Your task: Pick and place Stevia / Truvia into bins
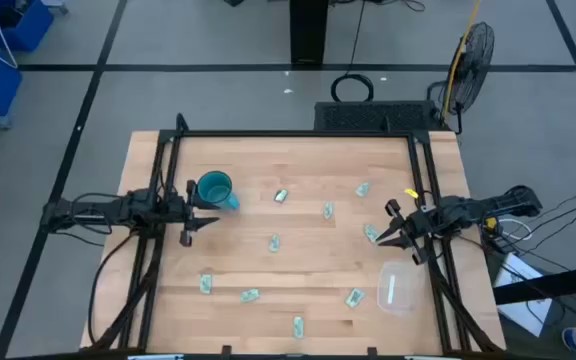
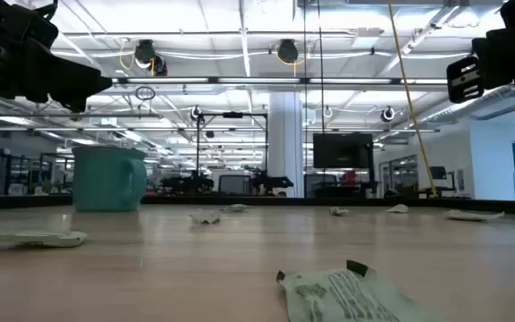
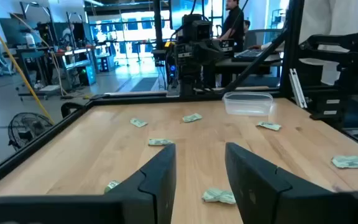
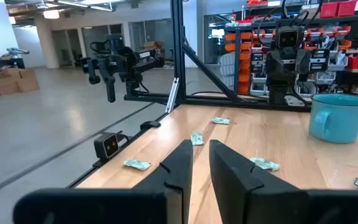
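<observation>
Sachets scatter between teal mug and tub; both jaws open, empty.

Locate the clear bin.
In the high view, the clear bin sits on the table's right side, just below the right claw, nothing inside.

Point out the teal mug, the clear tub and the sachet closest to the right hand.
Teal mug [image 1: 214, 189], high view, on its open rim.
Clear tub [image 1: 398, 286], high view, on its floor.
Sachet nearest the right hand [image 1: 371, 233], high view, on the packet's middle.
</observation>
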